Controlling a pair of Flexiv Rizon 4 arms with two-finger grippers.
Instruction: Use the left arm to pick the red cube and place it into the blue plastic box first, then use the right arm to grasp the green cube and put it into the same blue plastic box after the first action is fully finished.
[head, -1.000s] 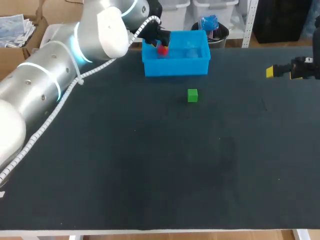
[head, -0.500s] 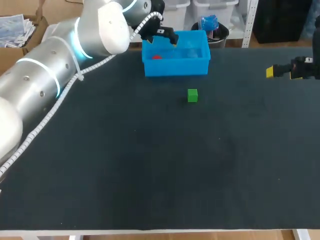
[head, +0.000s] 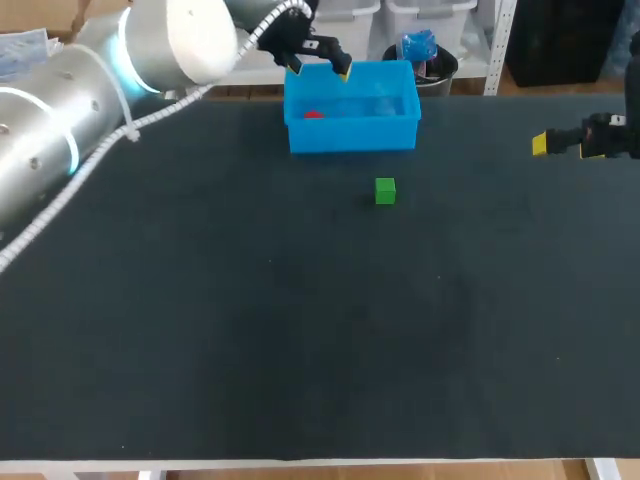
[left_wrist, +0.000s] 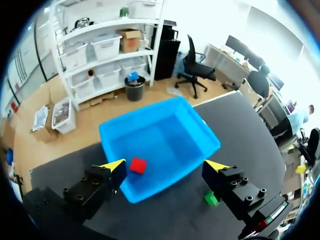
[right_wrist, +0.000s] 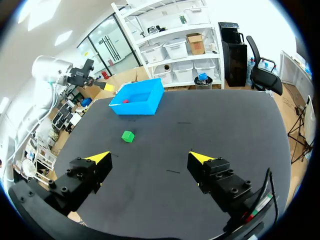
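Observation:
The red cube (head: 313, 114) lies inside the blue plastic box (head: 352, 132) near its left wall; the left wrist view shows the red cube (left_wrist: 138, 165) on the floor of the blue box (left_wrist: 165, 138). My left gripper (head: 318, 58) hangs open above the box's back left corner, empty (left_wrist: 167, 164). The green cube (head: 385, 190) sits on the black table in front of the box, also seen as the green cube (right_wrist: 128, 136) and the green cube (left_wrist: 211, 199). My right gripper (right_wrist: 150, 156) is open and empty at the table's right edge (head: 541, 144).
The black table top (head: 300, 330) spreads wide in front of the green cube. The blue box (right_wrist: 136, 99) stands at the table's far edge.
The left gripper opened and let the red cube drop into the blue box, then rose and drew back above the box. The right arm stayed still.

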